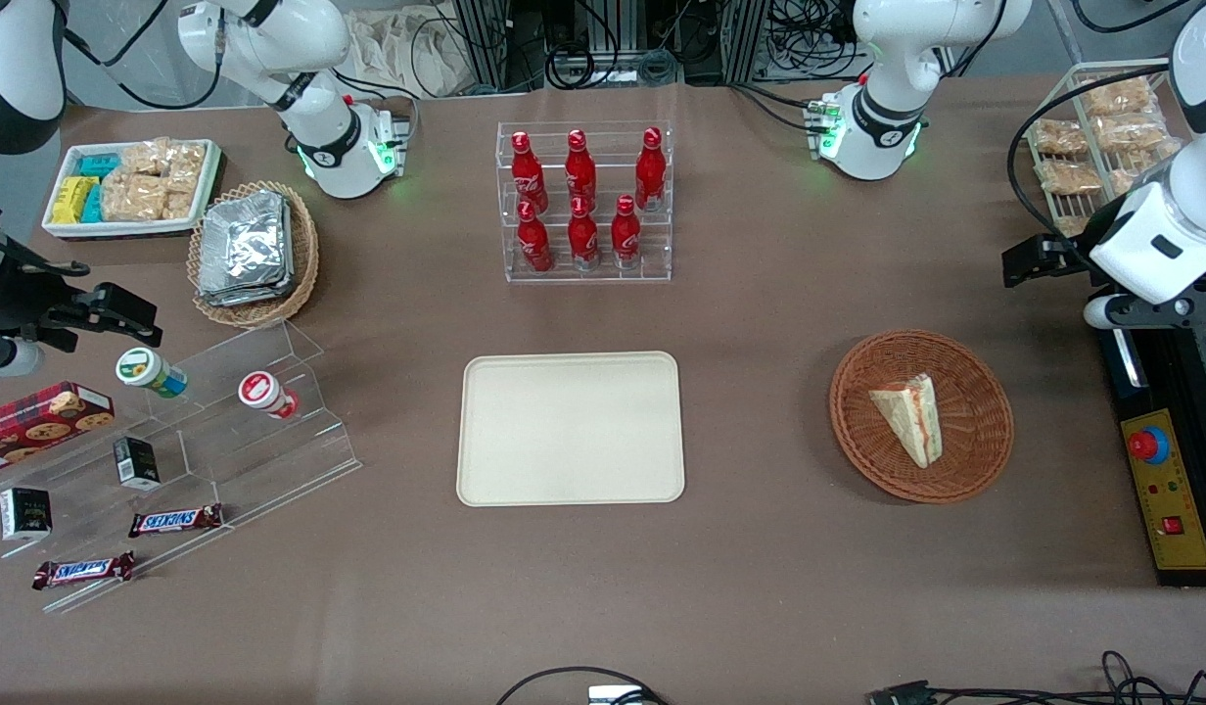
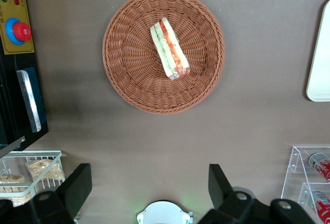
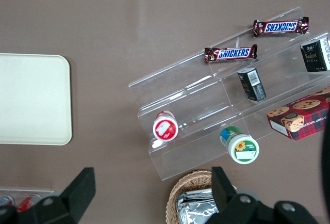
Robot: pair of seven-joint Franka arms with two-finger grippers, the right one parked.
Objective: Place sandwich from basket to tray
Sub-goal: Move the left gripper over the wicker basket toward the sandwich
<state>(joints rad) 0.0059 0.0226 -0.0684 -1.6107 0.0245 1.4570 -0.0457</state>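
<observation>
The sandwich (image 1: 911, 419) (image 2: 169, 48), a pale wedge with red and green filling, lies in the round reddish-brown wicker basket (image 1: 967, 462) (image 2: 131, 74). The cream tray (image 1: 570, 428) (image 2: 320, 53) sits bare at the table's middle, about a basket's width away toward the parked arm's end. My left gripper (image 1: 1029, 262) (image 2: 148, 185) hangs high above the table, farther from the front camera than the basket and toward the working arm's end. Its fingers (image 2: 77, 182) stand wide open with nothing between them, well apart from the sandwich.
A clear rack of red bottles (image 1: 583, 201) stands farther from the front camera than the tray. A wire rack of snack packets (image 1: 1092, 147) and a yellow control box with a red button (image 1: 1166, 490) flank the basket at the working arm's end. An acrylic stand with snacks (image 1: 221, 431) is at the parked arm's end.
</observation>
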